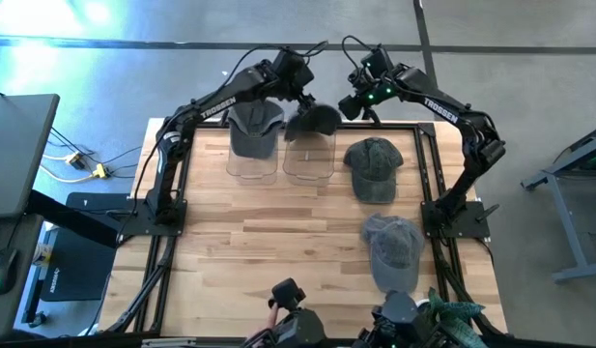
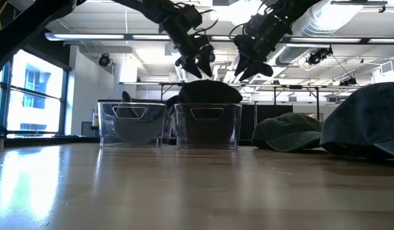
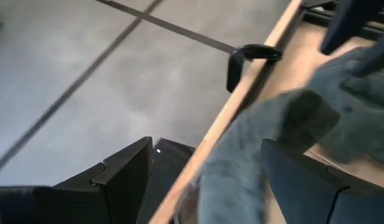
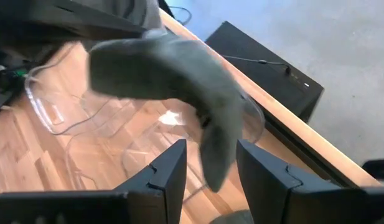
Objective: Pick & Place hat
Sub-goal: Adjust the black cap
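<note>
Now, your wooden table stands on a grey concrete floor | two clear bins at the far edge — left bin holds a grey hat, middle bin has a dark hat draped on its rim | right gripper is part open near that dark hat | left gripper has its jaws apart just beside it | two more hats lie loose at your right.

both claws meet over the far desk edge, left claw and right claw flanking a dark hat atop the second bin. first bin holds a grey hat. two hats lie on wood.
</note>
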Robot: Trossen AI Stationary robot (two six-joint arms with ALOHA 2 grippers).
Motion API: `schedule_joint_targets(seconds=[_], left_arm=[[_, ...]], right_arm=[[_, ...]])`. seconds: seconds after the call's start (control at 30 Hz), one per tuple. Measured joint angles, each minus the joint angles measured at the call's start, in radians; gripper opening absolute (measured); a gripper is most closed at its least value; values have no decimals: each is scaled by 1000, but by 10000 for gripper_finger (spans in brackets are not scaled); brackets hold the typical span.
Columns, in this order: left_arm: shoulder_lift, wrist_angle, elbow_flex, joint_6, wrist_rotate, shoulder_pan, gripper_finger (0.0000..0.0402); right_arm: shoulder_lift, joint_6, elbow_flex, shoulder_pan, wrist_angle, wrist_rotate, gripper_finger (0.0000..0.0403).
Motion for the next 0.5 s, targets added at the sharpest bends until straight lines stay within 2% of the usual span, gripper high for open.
schedule_joint_targets(seconds=[0.17,0.27,0.5], left_arm=[[-2,-81,67,-18,4,-4,291],[-2,-107,68,-17,35,-3,291],[-29,-203,69,3,78,-3,291]], right_arm=[[0,-7,0,0,-32,17,135],[0,-43,0,10,-45,-20,135],[-1,-509,0,139,-188,-126,135]])
